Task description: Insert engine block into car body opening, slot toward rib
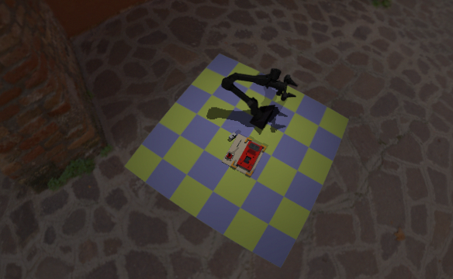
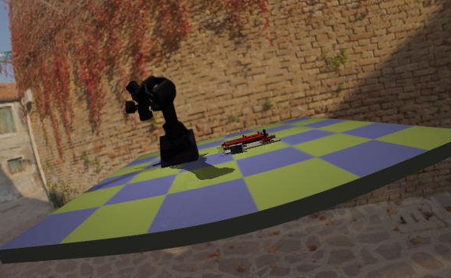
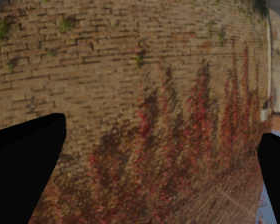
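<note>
A red car body (image 1: 243,163) (image 2: 249,138) lies on a pale base board with orange corner pieces. Dark patches show in its top; the opening and the rib are too small to make out. A small grey block (image 1: 232,136) (image 2: 236,148), which looks like the engine block, lies at the board's corner on the robot's side, outside the car body. Its slot side cannot be told. My gripper (image 1: 295,89) (image 2: 131,97) (image 3: 165,135) is wide open and empty. It hangs high up beyond the arm's base, well away from block and body, facing a brick wall.
The pale board (image 1: 239,144) also bears a small red and black part (image 1: 229,156) (image 2: 266,136) near its other end. The arm's base (image 1: 263,116) (image 2: 179,148) stands close to the board. All rest on a checkered table top (image 1: 234,186) (image 2: 210,201).
</note>
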You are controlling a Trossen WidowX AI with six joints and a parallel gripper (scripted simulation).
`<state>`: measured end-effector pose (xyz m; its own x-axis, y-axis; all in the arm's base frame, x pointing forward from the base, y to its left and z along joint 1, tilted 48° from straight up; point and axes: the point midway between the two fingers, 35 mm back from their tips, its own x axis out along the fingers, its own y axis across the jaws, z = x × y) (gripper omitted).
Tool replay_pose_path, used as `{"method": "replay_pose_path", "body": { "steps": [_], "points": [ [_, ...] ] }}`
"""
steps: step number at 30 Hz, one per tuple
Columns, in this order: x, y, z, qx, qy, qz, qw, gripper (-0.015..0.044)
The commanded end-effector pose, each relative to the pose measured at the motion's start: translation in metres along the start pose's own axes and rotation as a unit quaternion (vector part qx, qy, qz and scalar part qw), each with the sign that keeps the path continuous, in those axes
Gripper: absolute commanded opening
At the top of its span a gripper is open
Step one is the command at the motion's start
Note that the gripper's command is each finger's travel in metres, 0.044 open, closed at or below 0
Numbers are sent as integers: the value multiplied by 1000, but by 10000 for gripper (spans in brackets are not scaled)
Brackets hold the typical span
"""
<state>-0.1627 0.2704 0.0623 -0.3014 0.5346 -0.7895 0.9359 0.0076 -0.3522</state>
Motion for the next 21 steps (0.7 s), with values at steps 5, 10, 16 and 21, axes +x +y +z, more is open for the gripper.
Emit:
{"method": "replay_pose_path", "body": {
  "steps": [5,10,16,21],
  "points": [
    [0,8,-4,41,1,14,999,440],
    [0,25,-11,122,7,40,992,440],
    [-1,45,-19,217,16,71,974,440],
    [-3,62,-24,294,27,95,951,440]
  ]
}}
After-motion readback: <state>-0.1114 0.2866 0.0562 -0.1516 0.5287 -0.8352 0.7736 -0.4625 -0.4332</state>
